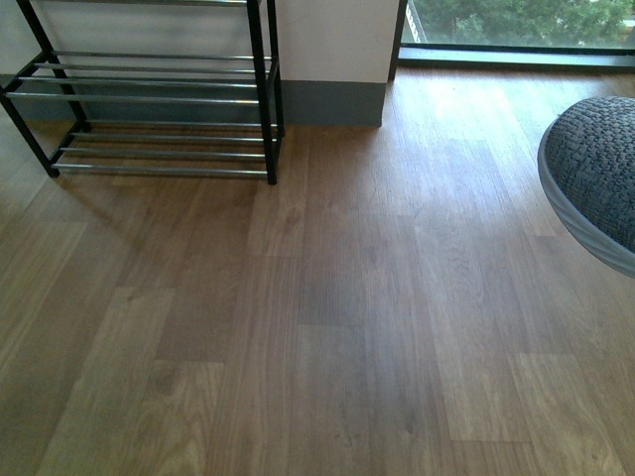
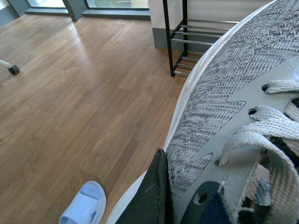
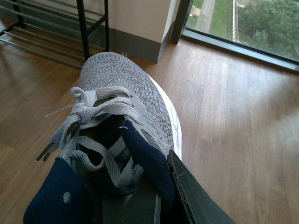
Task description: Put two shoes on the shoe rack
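My left gripper [image 2: 180,189] is shut on a grey knit sneaker [image 2: 233,93], one dark finger [image 2: 152,196] outside its side wall. My right gripper [image 3: 156,186] is shut on the same grey knit sneaker [image 3: 126,84], gripping its collar, with a finger [image 3: 191,196] on the outside. A sneaker toe [image 1: 595,169] shows at the right edge of the front view, above the floor. The shoe rack [image 1: 159,99], black frame with chrome rods, stands empty at the far left by the wall; it also shows in both wrist views [image 2: 187,42] [image 3: 46,37]. One pale-blue slide [image 2: 84,207] lies on the floor.
Wood floor [image 1: 327,317] spreads between me and the rack. A white wall pillar with grey skirting [image 1: 332,59] stands right of the rack, beside a floor-level window [image 1: 516,25]. A caster wheel [image 2: 11,69] sits at the edge of the left wrist view.
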`<act>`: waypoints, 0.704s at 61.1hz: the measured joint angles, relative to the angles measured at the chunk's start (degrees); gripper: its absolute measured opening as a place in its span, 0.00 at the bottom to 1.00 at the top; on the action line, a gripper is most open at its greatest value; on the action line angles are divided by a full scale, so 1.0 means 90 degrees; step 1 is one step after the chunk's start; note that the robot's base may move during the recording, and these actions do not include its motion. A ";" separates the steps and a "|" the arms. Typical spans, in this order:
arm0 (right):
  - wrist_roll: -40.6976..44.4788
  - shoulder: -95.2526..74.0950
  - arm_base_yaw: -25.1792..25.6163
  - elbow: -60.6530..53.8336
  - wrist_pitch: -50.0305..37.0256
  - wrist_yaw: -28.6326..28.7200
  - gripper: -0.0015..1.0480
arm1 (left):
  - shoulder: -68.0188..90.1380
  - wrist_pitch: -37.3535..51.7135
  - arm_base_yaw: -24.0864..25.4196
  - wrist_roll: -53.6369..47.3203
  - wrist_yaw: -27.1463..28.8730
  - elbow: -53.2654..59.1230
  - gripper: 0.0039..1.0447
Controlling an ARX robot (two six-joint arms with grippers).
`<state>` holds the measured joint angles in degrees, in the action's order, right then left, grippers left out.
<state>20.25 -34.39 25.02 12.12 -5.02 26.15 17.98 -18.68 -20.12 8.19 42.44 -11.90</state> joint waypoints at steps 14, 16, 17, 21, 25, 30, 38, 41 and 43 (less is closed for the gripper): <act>0.0000 0.0000 0.0000 0.0000 0.0000 0.0002 0.01 | 0.0002 0.0000 0.0000 0.0000 0.0000 0.0000 0.01; 0.0000 0.0000 0.0000 0.0000 0.0000 0.0002 0.01 | 0.0002 0.0000 0.0000 0.0000 -0.0002 0.0000 0.01; 0.0000 0.0000 0.0000 0.0000 0.0000 0.0002 0.01 | 0.0000 0.0000 0.0000 0.0000 -0.0002 0.0000 0.01; 0.0000 0.0000 -0.0002 0.0000 0.0000 0.0002 0.01 | 0.0000 0.0000 0.0000 0.0000 -0.0002 0.0000 0.01; 0.0000 0.0000 0.0000 0.0000 0.0000 0.0000 0.01 | 0.0000 0.0000 0.0000 0.0000 -0.0002 0.0000 0.01; 0.0000 0.0000 0.0000 0.0000 0.0000 0.0002 0.01 | 0.0002 0.0000 0.0000 0.0000 0.0000 0.0000 0.01; 0.0000 0.0000 0.0000 0.0000 0.0000 0.0002 0.01 | 0.0002 0.0000 0.0000 0.0000 -0.0002 0.0000 0.01; 0.0000 0.0000 0.0000 0.0000 0.0000 0.0002 0.01 | 0.0002 0.0000 0.0000 0.0000 -0.0005 0.0000 0.01; 0.0000 0.0000 0.0000 0.0000 0.0000 0.0002 0.01 | 0.0000 0.0000 0.0000 0.0000 -0.0002 0.0000 0.01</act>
<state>20.25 -34.39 25.02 12.12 -5.02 26.17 17.98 -18.68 -20.12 8.19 42.41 -11.90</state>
